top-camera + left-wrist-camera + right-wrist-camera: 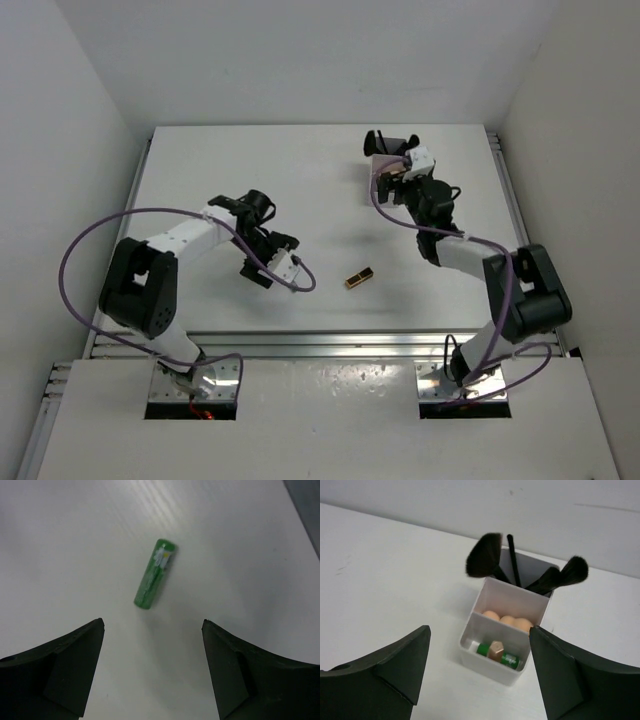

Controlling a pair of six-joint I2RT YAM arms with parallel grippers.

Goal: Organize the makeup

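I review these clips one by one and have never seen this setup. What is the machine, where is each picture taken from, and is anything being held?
It is two robot arms bolted to a white table, each ending in a two-finger gripper. The overhead picture looks down from behind them. The other two come from cameras on the wrists, and the dark wedges at the bottom belong to that gripper. The left gripper is open, facing a green tube lying flat. The right gripper is open, facing a white three-compartment box: black brushes stand in the back, peach sponges in the middle, a second green tube and a rose-gold tube in front. A gold-black lipstick lies between the arms. Nothing is held.
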